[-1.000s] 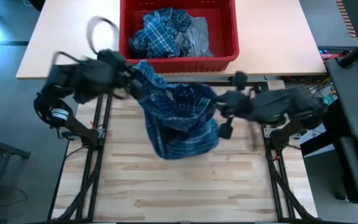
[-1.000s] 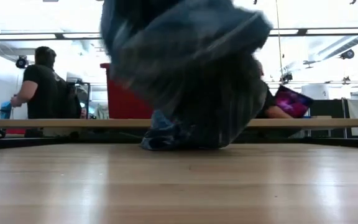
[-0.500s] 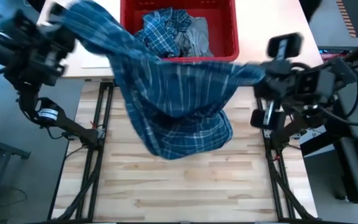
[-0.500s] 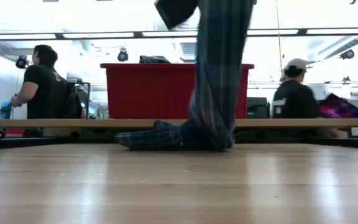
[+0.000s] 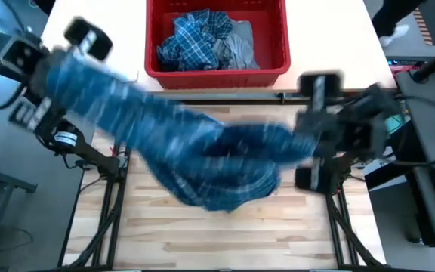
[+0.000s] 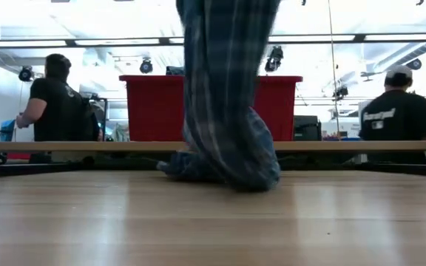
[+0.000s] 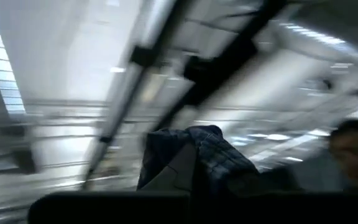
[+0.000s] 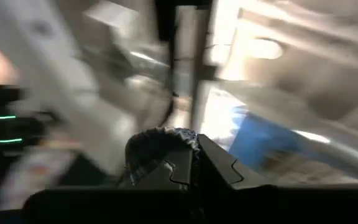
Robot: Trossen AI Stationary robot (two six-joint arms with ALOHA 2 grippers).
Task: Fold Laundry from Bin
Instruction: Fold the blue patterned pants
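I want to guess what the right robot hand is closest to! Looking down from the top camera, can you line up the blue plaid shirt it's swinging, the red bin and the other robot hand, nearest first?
1. The plaid shirt, clamped in the right gripper.
2. The red bin, at the table's back.
3. The left gripper, across the table, holding the shirt's other end.

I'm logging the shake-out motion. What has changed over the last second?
Both arms swung apart, stretching the plaid shirt between the left gripper at the table's left edge and the right gripper on the right; its lower part still drags on the table. The red bin and its laundry stayed put.
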